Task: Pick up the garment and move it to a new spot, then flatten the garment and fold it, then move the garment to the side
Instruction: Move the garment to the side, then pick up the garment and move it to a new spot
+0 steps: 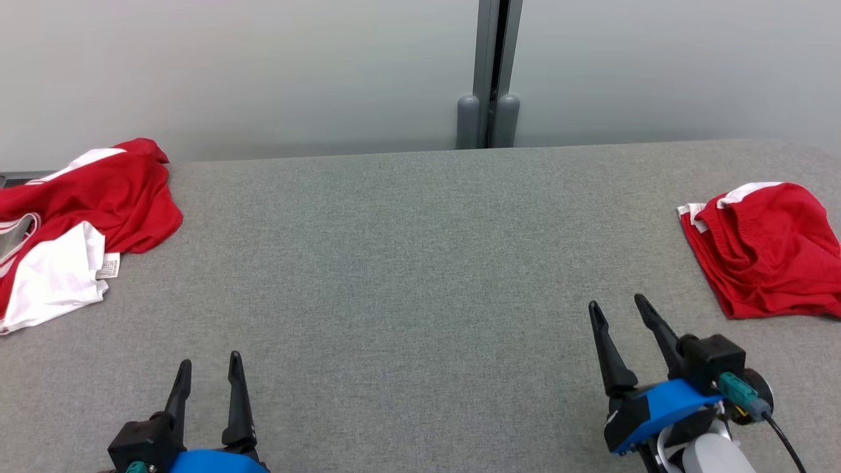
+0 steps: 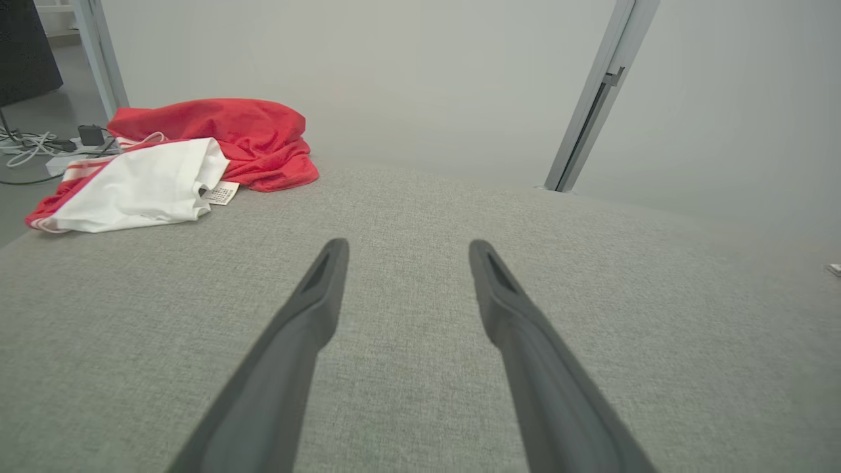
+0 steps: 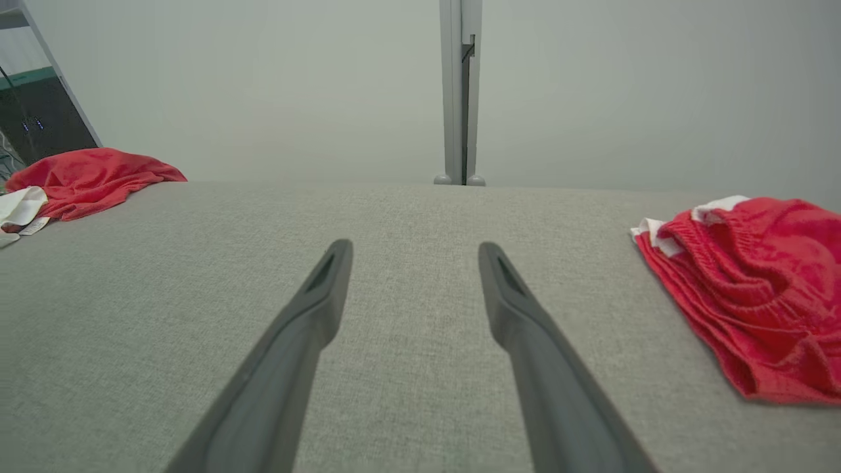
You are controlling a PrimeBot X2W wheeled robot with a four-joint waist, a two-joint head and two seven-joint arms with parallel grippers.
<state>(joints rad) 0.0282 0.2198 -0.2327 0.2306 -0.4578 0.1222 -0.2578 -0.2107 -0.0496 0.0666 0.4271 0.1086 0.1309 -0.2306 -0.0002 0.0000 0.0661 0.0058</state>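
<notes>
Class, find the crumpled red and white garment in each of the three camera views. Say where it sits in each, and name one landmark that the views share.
Head view: crumpled garment at the left edge, mid height.
Left wrist view: crumpled garment at the upper left.
Right wrist view: crumpled garment at the far left, above mid height.
Shared landmark: the grey upright post at the back.

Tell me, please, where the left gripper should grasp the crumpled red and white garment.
Probably the bunched red fold at its inner edge: it stands raised, so the open left gripper can pinch it coming low across the table.
</notes>
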